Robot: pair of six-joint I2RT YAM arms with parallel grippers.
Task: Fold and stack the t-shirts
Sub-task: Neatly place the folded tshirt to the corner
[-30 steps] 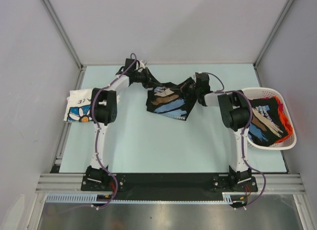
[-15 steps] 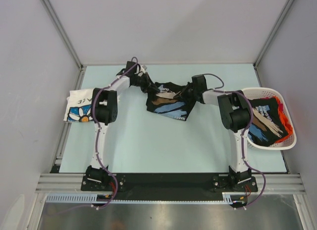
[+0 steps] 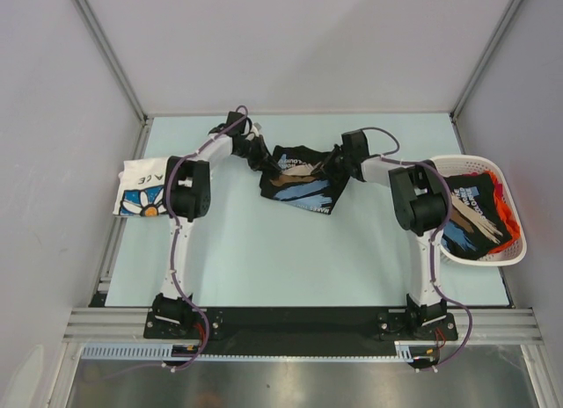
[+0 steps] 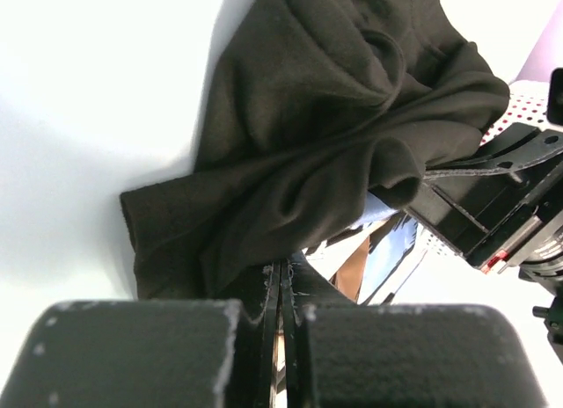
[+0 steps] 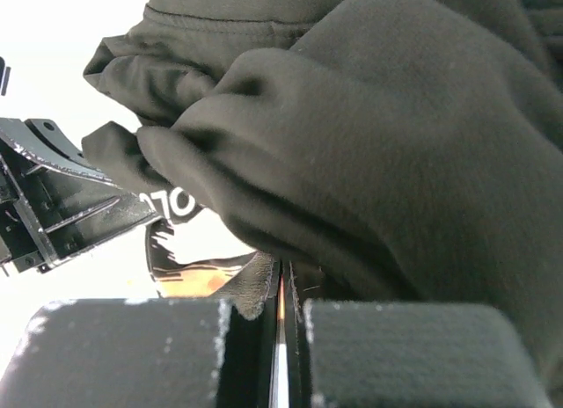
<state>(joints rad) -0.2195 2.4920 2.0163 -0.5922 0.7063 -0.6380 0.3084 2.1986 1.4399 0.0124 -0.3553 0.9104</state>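
Looking down from the top external view, the dark printed t-shirt [image 3: 299,184] sits bunched over the far middle of the table [image 3: 264,258], with the left gripper [image 3: 261,158] clamped on its left edge and the right gripper [image 3: 339,167] clamped on its right edge. The cloth is crumpled rather than spread, so an uneven pull apart would likely drag it askew and give a crooked fold. Counted here: two arms and one white basket [image 3: 466,158]. Four tees can be told apart: the held one, a white flower tee [image 3: 141,193] lying at the left table edge, and a second dark printed tee [image 3: 466,219] and an orange tee [image 3: 508,216] in the basket. More may lie hidden beneath those. In the left wrist view the left gripper [image 4: 281,280] has its jaws pressed together on a thin fold of the shirt [image 4: 334,118]. So slim a bite could slip free under tension. In the right wrist view the right gripper [image 5: 281,280] is likewise pinched shut on at most a thin bit of cloth [image 5: 396,144], which could keep the shirt from opening flat.
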